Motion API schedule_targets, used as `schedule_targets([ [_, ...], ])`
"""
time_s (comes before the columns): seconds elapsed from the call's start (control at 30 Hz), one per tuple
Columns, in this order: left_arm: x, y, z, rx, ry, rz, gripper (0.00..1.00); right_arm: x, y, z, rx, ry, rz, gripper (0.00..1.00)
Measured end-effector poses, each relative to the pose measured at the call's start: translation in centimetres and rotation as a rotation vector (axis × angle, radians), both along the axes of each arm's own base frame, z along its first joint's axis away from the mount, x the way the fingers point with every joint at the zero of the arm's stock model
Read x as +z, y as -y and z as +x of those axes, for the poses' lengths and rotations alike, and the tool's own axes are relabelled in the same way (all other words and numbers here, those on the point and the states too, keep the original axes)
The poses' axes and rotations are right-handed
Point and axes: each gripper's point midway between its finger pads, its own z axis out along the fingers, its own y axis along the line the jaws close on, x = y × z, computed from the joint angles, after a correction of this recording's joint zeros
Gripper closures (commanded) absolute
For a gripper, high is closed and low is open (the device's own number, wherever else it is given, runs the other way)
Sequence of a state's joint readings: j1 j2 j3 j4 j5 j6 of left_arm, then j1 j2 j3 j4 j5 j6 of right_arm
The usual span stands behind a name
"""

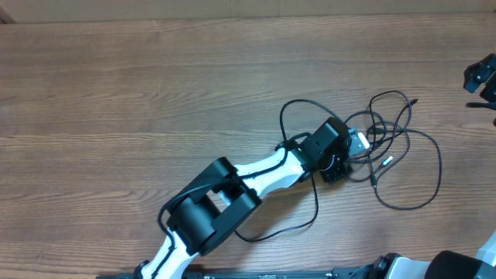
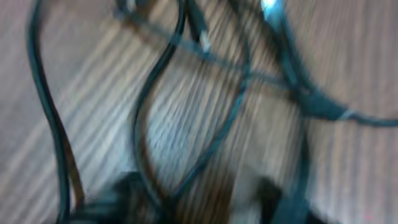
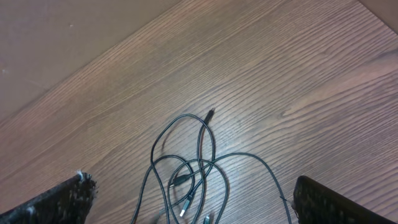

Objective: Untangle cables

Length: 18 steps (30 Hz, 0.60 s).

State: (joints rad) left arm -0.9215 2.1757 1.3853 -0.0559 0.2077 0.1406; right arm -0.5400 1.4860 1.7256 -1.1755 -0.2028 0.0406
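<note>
We see the cables (image 1: pixel 375 138) lying on the wooden table (image 1: pixel 155 77), right of its middle, in a loose heap of thin black loops that cross one another. One wide loop (image 1: pixel 434 167) swings out to the right and curls back underneath, and another loop (image 1: pixel 298 105) arches up on the left side of the heap. A small silver-tipped plug (image 1: pixel 387 161) lies among the loops of the tangle.

The left arm (image 1: pixel 232 190) reaches in from the lower left, and the left gripper (image 1: pixel 353 155) sits right on top of the left part of the heap. Its own camera is very close to the table and badly blurred: we make out dark strands (image 2: pixel 311 99) crossing over the wood grain and two dark shapes at the bottom edge, with a strand running down between them. We cannot tell whether the left fingers are clamped on a cord or merely standing around it.

The right gripper (image 3: pixel 193 186) hangs above the table, away from the heap and near the right edge in the overhead view. Its fingers (image 3: pixel 62 202) stand wide apart and hold nothing. Its camera shows the cords (image 3: pixel 186 167) lying on the table in the space between them, with one dark plug end (image 3: pixel 210 114) pointing away from the tangle
</note>
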Motion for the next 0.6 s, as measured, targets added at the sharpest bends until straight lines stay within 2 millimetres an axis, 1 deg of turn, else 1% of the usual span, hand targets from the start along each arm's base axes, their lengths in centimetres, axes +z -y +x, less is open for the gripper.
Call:
schedule_targets([
  [0.07, -0.3, -0.4, 0.3, 0.023, -0.002, 0.014, 0.96, 0.0, 0.0, 0.0, 0.0, 0.0, -0.001, 0.0],
  [0.13, 0.2, -0.7, 0.7, 0.042, 0.0, 0.018, 0.96, 0.0, 0.0, 0.0, 0.001, 0.0, -0.001, 0.0],
  [0.2, 1.2, -1.3, 1.2, 0.066, 0.002, 0.015, 0.96, 0.0, 0.0, 0.0, 0.003, -0.002, -0.003, 0.0],
  [0.23, 2.4, -1.5, 1.6, 0.078, 0.013, 0.003, 0.96, -0.1, 0.0, -0.1, 0.004, -0.004, -0.002, 0.0],
  [0.3, 7.0, -2.0, 2.9, 0.109, 0.068, -0.063, 0.96, -0.1, -0.1, -0.1, 0.006, -0.007, -0.001, 0.0],
  [0.33, 12.2, -2.7, 3.7, 0.129, 0.122, -0.136, 0.96, -0.2, -0.1, -0.2, 0.006, -0.012, 0.001, 0.0],
  [0.4, 19.0, -3.9, 4.0, 0.15, 0.205, -0.239, 0.96, -0.3, -0.3, -0.3, 0.011, -0.019, 0.005, 0.0],
  [0.43, 21.8, -4.6, 4.0, 0.158, 0.24, -0.283, 0.96, -0.4, -0.5, -0.3, 0.019, -0.022, 0.009, 0.0],
  [0.47, 25.4, -5.7, 3.8, 0.167, 0.285, -0.336, 0.96, -0.4, -0.7, -0.3, 0.032, -0.023, 0.013, 0.0],
  [0.5, 29.2, -6.8, 3.4, 0.175, 0.334, -0.396, 0.96, -0.5, -1.4, -0.3, 0.067, -0.025, 0.022, 0.0],
  [0.53, 31.4, -7.6, 3.0, 0.18, 0.365, -0.431, 0.96, -0.5, -2.0, -0.2, 0.099, -0.023, 0.031, 0.0],
  [0.57, 34.4, -8.8, 2.5, 0.188, 0.408, -0.48, 0.96, -0.6, -2.8, 0.0, 0.139, -0.02, 0.042, 0.0],
  [0.6, 37.0, -9.9, 1.9, 0.193, 0.444, -0.522, 0.96, -0.6, -3.6, 0.2, 0.178, -0.015, 0.054, 0.0],
])
